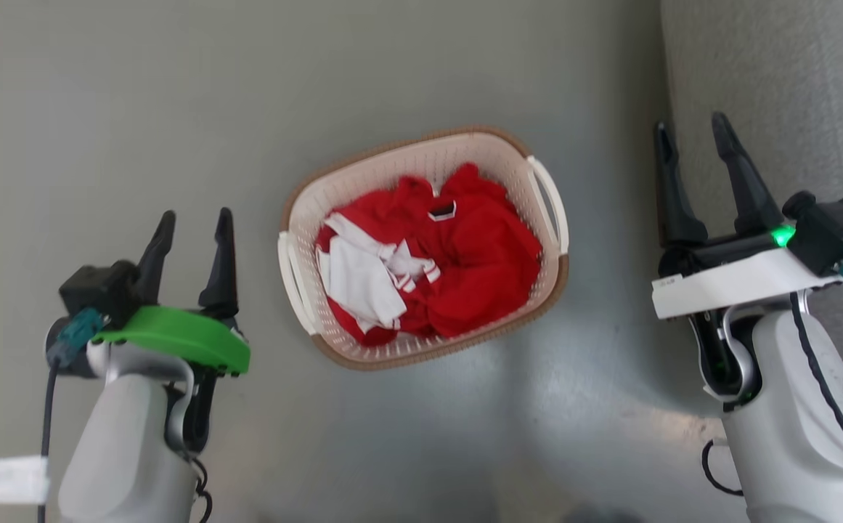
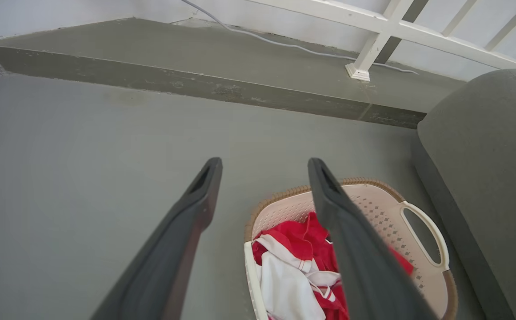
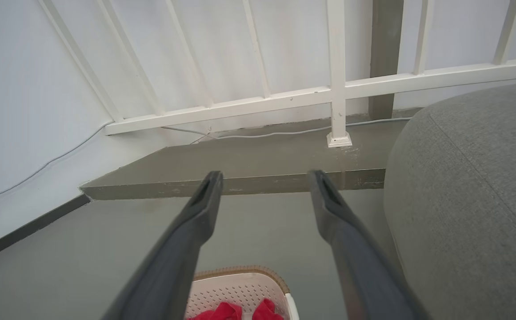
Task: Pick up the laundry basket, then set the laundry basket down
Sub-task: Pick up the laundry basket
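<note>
Our left gripper [image 1: 197, 214] and right gripper [image 1: 690, 122] both have the fingers spread apart and empty in the head view. Between them, touching neither, the laundry basket [image 1: 363, 181] stands on the grey floor [image 1: 102, 87], with red clothing [image 1: 486, 247] and a white piece [image 1: 356, 280] inside.

In the left wrist view we see the left gripper [image 2: 264, 161] spread wide, the laundry basket [image 2: 382, 213] partly behind one finger, near the grey sofa [image 2: 484, 155].

In the right wrist view the right gripper [image 3: 264, 173] is also spread, and the laundry basket [image 3: 240, 289] sits at the bottom edge, before a white railing [image 3: 284, 98].
</note>
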